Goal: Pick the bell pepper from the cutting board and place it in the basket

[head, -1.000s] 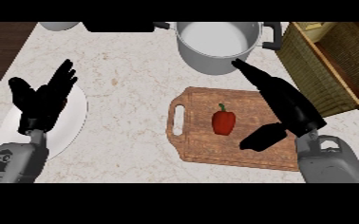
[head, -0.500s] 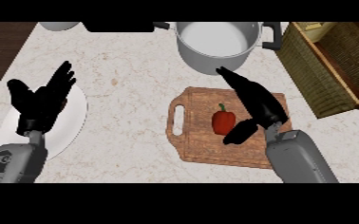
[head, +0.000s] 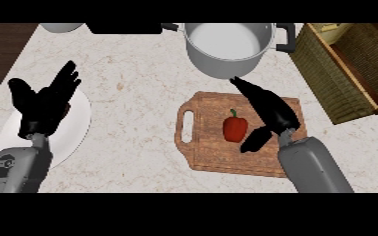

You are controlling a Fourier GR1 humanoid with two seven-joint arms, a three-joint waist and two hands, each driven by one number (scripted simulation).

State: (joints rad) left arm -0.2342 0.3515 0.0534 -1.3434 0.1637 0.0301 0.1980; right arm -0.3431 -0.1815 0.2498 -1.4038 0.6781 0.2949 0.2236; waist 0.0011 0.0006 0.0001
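Now the red bell pepper [head: 235,128] lies upright on the wooden cutting board [head: 214,155], untouched. Just to its right hovers the right hand [head: 269,110], fingers straight, thumb spread. Far right stands the wicker basket [head: 332,80]. At left, the left hand [head: 44,105] rests open over a white plate [head: 77,130].

no readable text, labels, brands, numbers or signs anywhere, none on the cutting board [head: 221,155], none on the steel pot [head: 225,47] at its 12 o'clock, none on the basket [head: 336,77] at 2 o'clock
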